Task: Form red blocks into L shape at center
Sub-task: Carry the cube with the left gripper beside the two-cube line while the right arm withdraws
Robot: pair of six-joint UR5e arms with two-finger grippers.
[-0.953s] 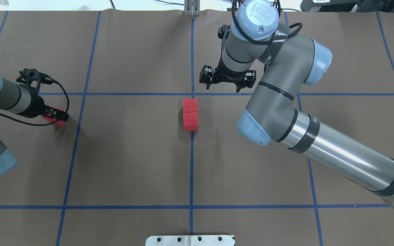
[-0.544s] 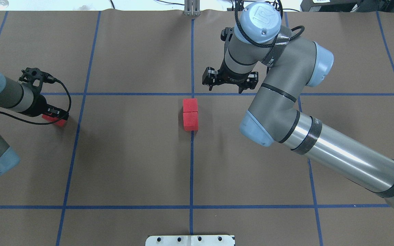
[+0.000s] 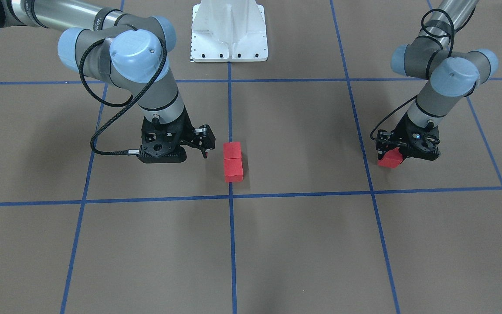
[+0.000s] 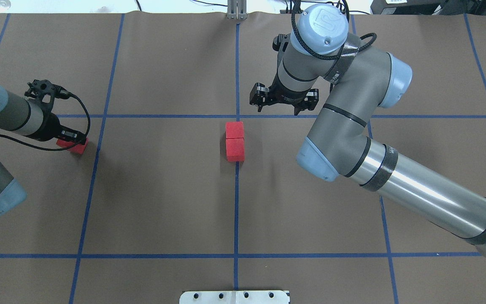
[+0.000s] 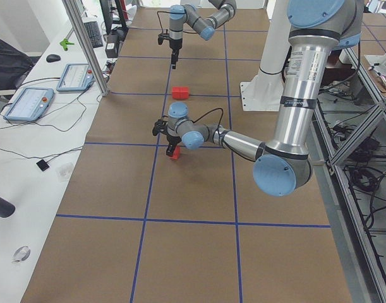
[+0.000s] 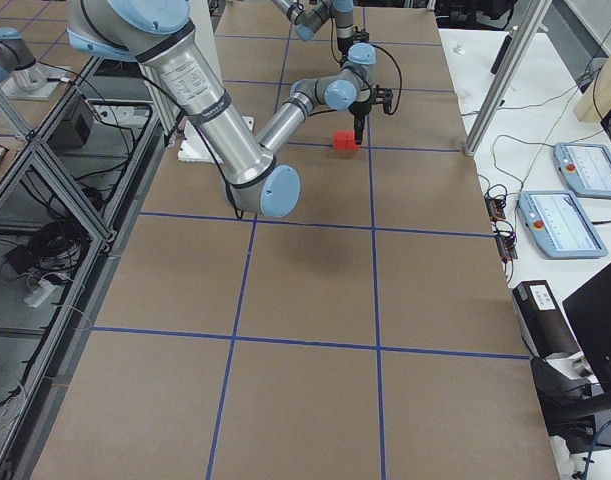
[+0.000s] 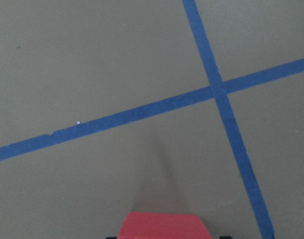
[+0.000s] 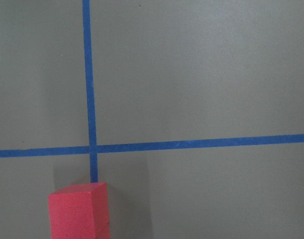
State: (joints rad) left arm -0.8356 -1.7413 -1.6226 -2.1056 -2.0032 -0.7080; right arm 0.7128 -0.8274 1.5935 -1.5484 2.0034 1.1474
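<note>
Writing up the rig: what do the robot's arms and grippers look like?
Both the right arm and left arm have grey joints with light-blue round caps; the right shows a silver tube, dark straps and a cap logo. The right gripper and left gripper are black, each fed by a looping black cable.

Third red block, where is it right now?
In the overhead view the third red block is far left, held in the left gripper, just left of a blue tape line.

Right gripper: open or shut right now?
Open. In the overhead view the right gripper has its jaws wide apart with nothing between them.
</note>
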